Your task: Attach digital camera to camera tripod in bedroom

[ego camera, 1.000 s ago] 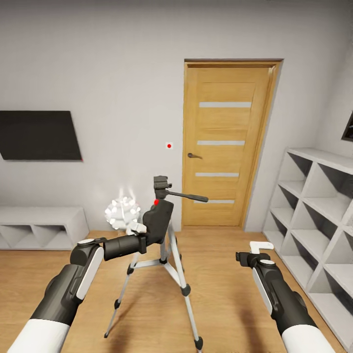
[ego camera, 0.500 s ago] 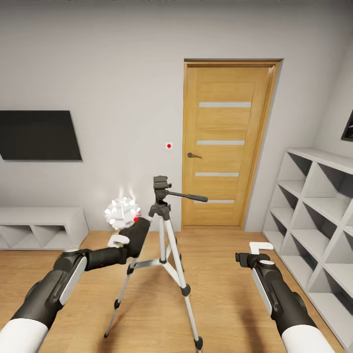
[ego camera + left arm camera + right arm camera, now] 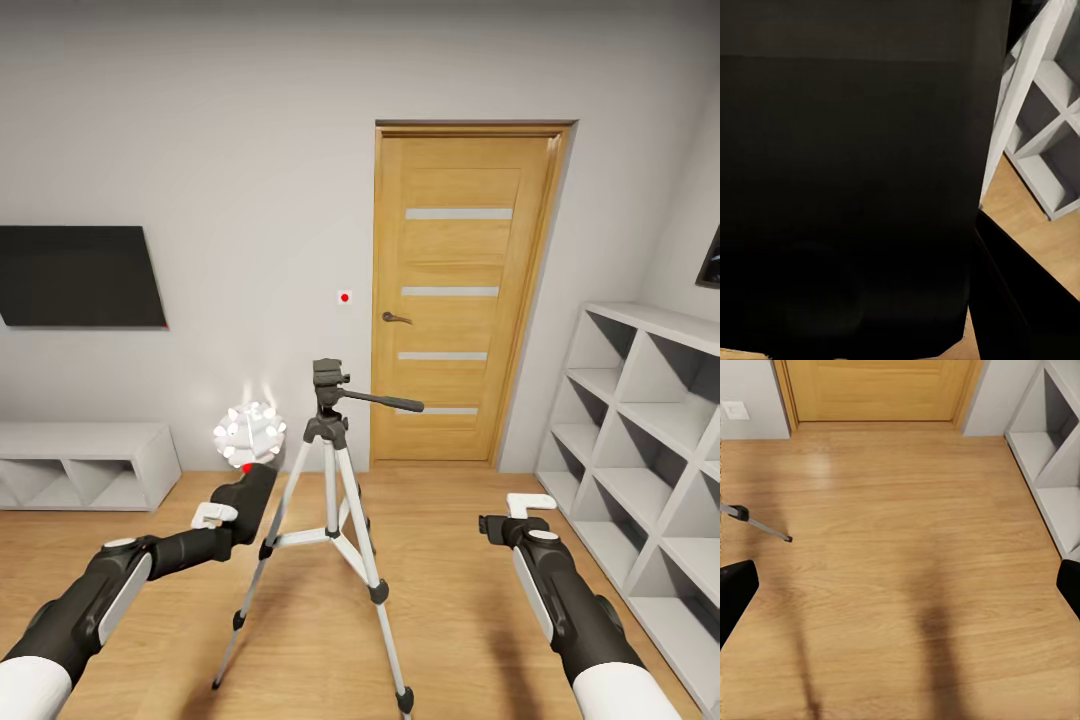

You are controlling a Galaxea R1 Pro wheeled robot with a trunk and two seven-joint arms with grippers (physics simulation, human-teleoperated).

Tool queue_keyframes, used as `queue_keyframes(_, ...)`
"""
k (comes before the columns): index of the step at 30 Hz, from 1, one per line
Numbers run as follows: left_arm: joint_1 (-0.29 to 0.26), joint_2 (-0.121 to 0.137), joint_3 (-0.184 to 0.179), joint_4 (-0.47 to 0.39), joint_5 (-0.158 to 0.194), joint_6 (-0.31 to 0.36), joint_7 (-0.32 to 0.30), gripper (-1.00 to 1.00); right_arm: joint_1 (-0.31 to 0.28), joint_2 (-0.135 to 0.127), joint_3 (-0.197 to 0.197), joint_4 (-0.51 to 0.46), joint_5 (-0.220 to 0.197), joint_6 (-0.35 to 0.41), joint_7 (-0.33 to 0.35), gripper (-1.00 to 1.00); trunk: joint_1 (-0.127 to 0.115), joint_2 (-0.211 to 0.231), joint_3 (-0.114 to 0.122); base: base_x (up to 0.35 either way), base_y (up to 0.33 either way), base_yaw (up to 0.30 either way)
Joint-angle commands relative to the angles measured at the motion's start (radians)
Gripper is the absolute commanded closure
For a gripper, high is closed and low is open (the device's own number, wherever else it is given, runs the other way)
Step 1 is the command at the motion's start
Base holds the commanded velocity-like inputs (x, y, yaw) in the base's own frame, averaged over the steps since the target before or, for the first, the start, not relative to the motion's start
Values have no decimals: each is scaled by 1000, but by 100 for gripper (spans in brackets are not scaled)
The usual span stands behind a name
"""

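Wood plank floor (image 3: 470,600) under camera tripod (image 3: 333,500) (three legs splayed)
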Motion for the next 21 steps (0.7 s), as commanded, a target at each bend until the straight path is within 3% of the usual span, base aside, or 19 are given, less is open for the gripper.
queue_keyframes(1, 0, 1, -2, 0, 9, 6, 0, 100, 0, 0, 0, -1, 4, 6, -1, -100, 0, -1, 0, 0, 0, 0)
queue_keyframes(21, 0, 1, -2, 0, 9, 7, 1, 100, 0, 1, 0, -6, 5, 45, -1, -100, 0, -1, -7, 0, 0, 0)
